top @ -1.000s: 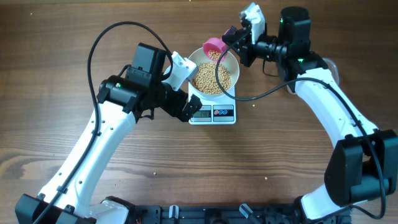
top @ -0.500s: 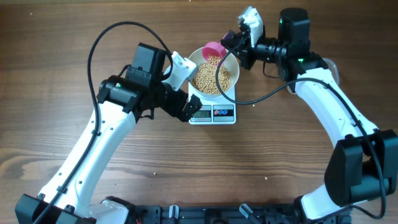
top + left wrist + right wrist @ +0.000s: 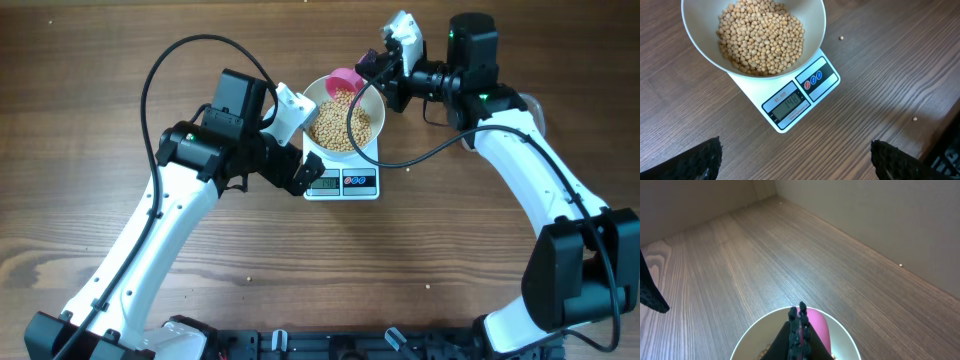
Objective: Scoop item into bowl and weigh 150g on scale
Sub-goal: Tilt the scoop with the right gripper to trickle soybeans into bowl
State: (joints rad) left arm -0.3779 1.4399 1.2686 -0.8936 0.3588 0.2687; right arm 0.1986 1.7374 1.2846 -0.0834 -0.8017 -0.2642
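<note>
Nearing the finish: smooth, round tan beans [image 3: 760, 37] heap in the glossy white bowl [image 3: 695, 40] on the square white scale [image 3: 790, 102], upper centre. Its grey display seems just short of target, so a small top-up is likely left. The right gripper [image 3: 385, 65] pinches a pink plastic scoop [image 3: 345, 76] at the bowl's rim. The left gripper [image 3: 797, 162] gapes empty.

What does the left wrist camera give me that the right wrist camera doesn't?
Left wrist only: the scale with its display facing the camera, the beans piled inside, and stray beans on the table. Right wrist only: the right gripper shut on the pink scoop. Both: the white bowl.
</note>
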